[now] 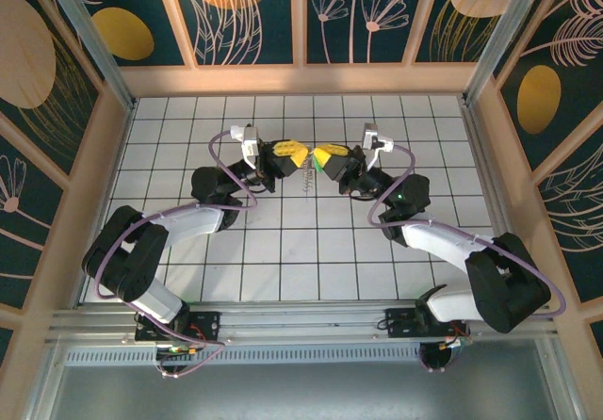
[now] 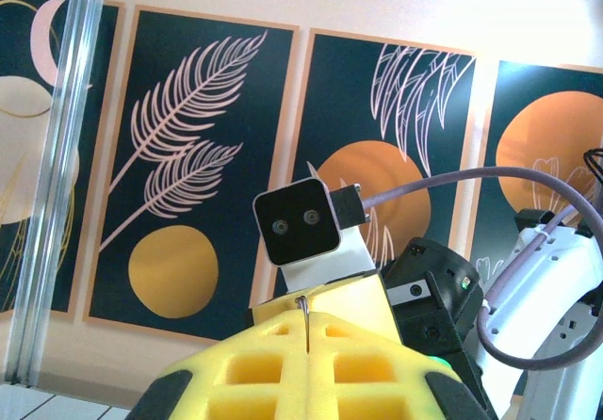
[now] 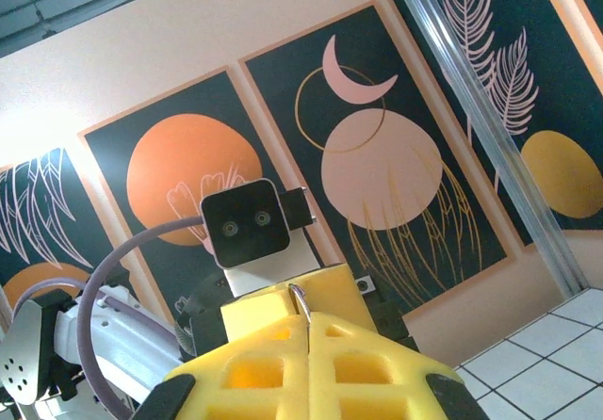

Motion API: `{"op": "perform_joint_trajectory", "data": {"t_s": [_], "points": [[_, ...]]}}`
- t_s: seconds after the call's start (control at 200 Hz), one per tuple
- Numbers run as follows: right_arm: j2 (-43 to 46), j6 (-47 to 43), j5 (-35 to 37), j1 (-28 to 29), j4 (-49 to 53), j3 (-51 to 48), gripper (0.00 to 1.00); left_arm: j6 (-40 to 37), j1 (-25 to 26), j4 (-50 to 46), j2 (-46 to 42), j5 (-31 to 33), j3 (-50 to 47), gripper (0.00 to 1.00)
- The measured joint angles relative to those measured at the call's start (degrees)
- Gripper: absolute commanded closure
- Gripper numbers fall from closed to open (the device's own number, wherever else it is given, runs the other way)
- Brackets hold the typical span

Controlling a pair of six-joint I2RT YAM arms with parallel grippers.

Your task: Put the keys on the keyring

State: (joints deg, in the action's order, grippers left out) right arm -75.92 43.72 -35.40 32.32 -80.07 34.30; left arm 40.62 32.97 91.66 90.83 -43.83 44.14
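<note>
Left pincer (image 1: 294,153), yellow pads pressed together, grips the keyring (image 2: 304,309), whose thin dark wire rises from the seam between the pads in the left wrist view. Seen from above, the ring's greyish metal cluster (image 1: 307,184) dangles between the two arms, over the white tiled table (image 1: 283,250). Tip to tip with it at centre, the right pincer (image 1: 331,153) is likewise clamped, on the green-headed key (image 1: 321,162) at its fingertips. Painted leaf panels (image 1: 250,15) line the back wall.
</note>
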Motion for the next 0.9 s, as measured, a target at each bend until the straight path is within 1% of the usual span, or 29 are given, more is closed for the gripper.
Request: {"op": "perform_joint_trajectory", "data": {"t_s": [0.325,0.901], "points": [[0.0,0.7,0.3,-0.1,-1.2,-1.4,1.0,0.0,0.2,-0.6,0.0,-0.2,0.0,1.0],[-1.5,5.1,0.0,-0.1,-5.7,-3.0,1.0,0.0,0.5,-0.9,0.1,-0.3,0.0,1.0]]}}
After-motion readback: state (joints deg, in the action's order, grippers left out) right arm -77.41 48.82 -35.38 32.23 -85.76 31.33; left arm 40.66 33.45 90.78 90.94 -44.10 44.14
